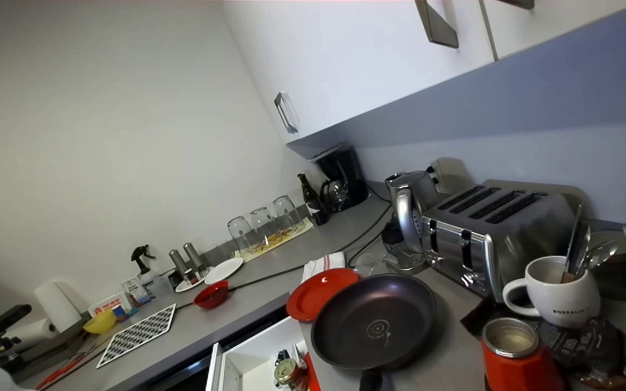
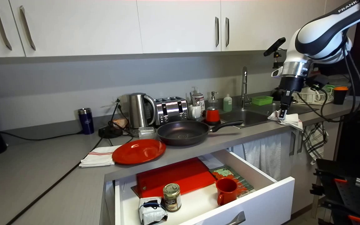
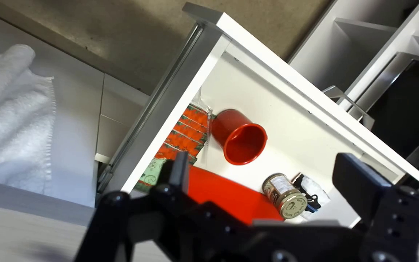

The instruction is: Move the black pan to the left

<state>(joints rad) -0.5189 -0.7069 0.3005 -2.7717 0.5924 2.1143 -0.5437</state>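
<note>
The black pan (image 1: 375,320) lies flat on the grey counter, and it also shows in an exterior view (image 2: 183,133), where its handle points right toward the sink. The flat red plate (image 2: 138,151) sits close beside it, on the left in that view; the plate shows in an exterior view too (image 1: 318,290). My gripper (image 2: 282,115) is far to the right of the pan, just over a crumpled white cloth (image 2: 289,120) at the sink's front edge. In the wrist view my gripper (image 3: 264,167) is open with nothing between its fingers. The pan is out of the wrist view.
An open drawer (image 2: 261,200) juts out below the pan, holding a red mug (image 2: 227,191) and a jar (image 2: 172,197). A kettle (image 2: 137,109) and toaster (image 2: 171,109) stand behind the pan. A red pot (image 2: 212,115) stands near its handle. A folded towel (image 2: 100,156) lies beside the plate.
</note>
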